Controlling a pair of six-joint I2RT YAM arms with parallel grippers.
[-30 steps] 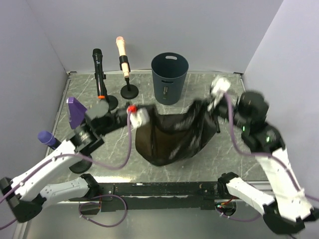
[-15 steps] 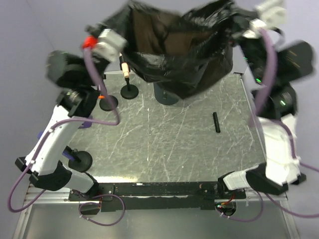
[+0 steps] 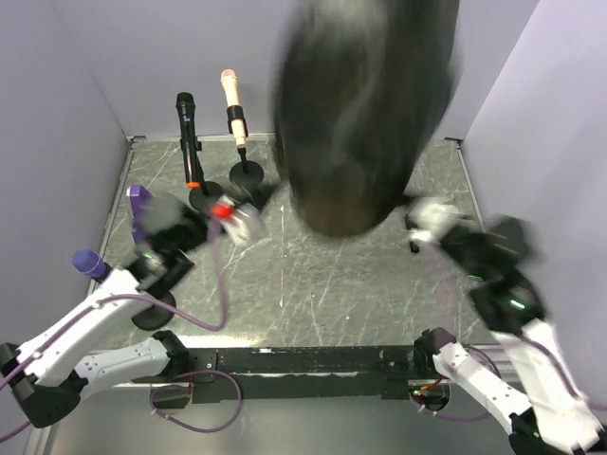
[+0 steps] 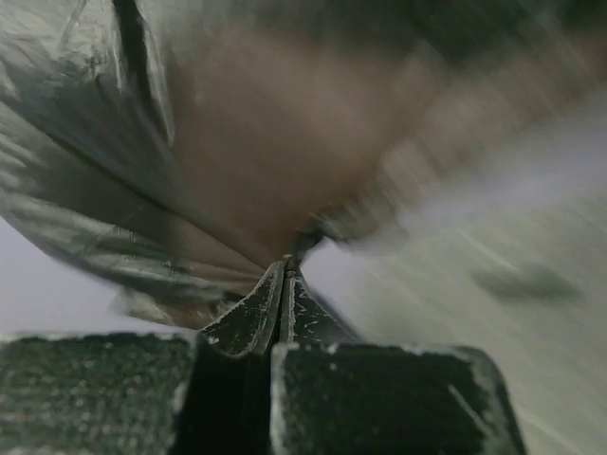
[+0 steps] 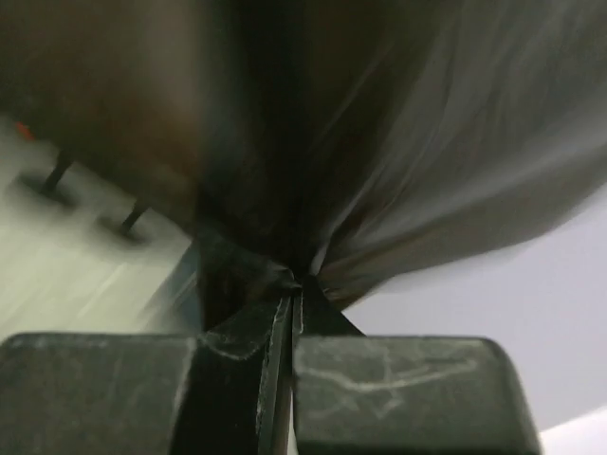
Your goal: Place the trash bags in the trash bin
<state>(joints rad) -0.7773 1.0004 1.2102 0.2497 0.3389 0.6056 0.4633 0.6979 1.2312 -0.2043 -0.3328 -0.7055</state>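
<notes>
Trash bag (image 3: 360,123) aloft | edges pinched in left claw (image 4: 285,272), right claw (image 5: 296,286)

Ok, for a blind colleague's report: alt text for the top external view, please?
A motion-blurred black plastic trash bag fills the upper middle, close to the camera. The left gripper and right gripper flank it above the scratched grey table; a black microphone and a peach microphone stand back left.

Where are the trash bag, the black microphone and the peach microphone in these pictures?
trash bag (image 3: 365,114): top external view, middle of its blurred body.
black microphone (image 3: 185,102): top external view, its head.
peach microphone (image 3: 229,85): top external view, its head.
</notes>
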